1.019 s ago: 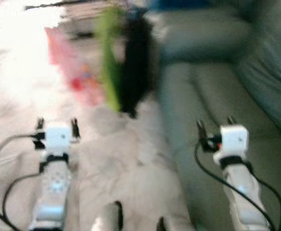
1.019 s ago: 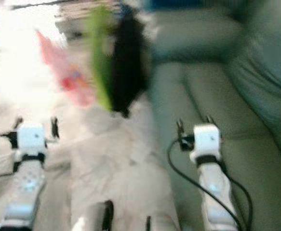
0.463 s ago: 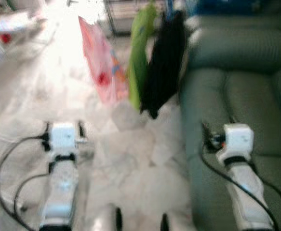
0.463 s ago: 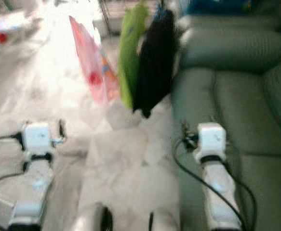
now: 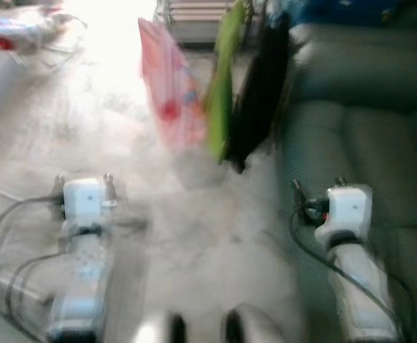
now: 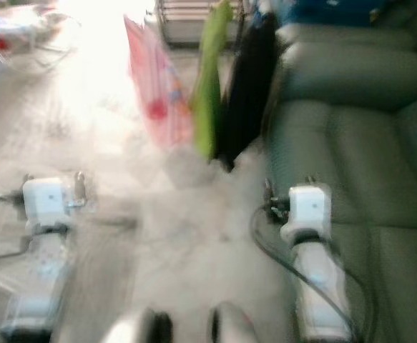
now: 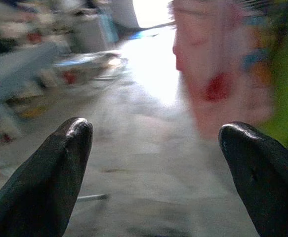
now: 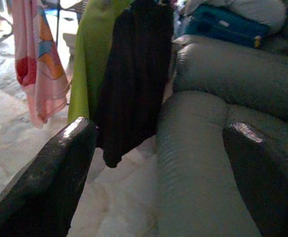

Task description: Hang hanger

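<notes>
Both eye views are smeared by motion. Of the pink garment (image 5: 167,96), green garment (image 5: 222,93) and black garment (image 5: 259,93), only the green one reaches the top edge, but whatever they hang from cannot be told. The blue bundle (image 8: 223,25) stays unidentifiable.

The head's two eyes looked forward and down over both arms at the floor (image 5: 208,250). Each wrist camera faced ahead between its own fingers, and both shared the hanging pink cloth (image 8: 37,64).

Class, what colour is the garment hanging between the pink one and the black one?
Bright green garment, clearest in the right wrist view.
</notes>
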`<state>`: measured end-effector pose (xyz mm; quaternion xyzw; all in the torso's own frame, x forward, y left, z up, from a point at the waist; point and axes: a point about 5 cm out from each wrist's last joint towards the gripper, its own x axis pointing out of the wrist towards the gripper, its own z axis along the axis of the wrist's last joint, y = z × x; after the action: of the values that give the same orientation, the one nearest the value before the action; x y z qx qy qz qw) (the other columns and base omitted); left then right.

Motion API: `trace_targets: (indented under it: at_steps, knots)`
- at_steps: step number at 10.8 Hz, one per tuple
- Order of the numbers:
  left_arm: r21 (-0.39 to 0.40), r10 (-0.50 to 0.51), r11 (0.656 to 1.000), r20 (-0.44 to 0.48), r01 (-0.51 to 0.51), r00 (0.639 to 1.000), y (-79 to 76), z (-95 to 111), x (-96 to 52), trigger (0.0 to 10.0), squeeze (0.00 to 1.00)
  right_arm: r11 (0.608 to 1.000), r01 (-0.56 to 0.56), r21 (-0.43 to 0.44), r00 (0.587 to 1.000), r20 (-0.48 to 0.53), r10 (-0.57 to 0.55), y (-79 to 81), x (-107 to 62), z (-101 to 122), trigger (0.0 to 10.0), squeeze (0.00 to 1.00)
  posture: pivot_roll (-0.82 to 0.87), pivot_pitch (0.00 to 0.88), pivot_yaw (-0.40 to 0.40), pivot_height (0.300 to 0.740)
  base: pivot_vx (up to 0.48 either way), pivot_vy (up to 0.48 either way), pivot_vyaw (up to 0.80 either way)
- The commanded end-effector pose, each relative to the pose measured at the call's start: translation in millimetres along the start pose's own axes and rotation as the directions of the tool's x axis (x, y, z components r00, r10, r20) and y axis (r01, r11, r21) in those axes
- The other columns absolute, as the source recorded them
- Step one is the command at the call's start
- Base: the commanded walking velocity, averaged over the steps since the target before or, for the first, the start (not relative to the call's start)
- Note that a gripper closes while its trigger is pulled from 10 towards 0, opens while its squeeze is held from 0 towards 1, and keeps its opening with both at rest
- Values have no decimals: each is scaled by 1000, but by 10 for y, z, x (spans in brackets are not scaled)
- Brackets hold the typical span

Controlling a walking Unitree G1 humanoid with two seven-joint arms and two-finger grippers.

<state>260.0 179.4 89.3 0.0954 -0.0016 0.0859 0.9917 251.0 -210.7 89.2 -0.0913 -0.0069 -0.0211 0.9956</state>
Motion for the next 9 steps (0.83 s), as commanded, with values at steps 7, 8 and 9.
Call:
trace_targets:
  at_steps: [7,8,9]
  knots:
    - [-47,-15,999,29,16,999,76,78,-22,10000,0,1000,-10,5,1000,13,10,23,-14,46,10000,0,-55,206,-9,740,349,0,0]
    - [-51,-11,999,23,12,1000,82,78,-9,10000,0,1000,-5,1,1000,12,5,19,-12,46,10000,0,-57,206,-9,740,390,277,0]
    - [-51,-18,999,17,19,1000,72,73,0,10000,0,1000,1,-13,1000,10,-1,9,-16,39,10000,0,-57,207,-9,740,364,315,0]
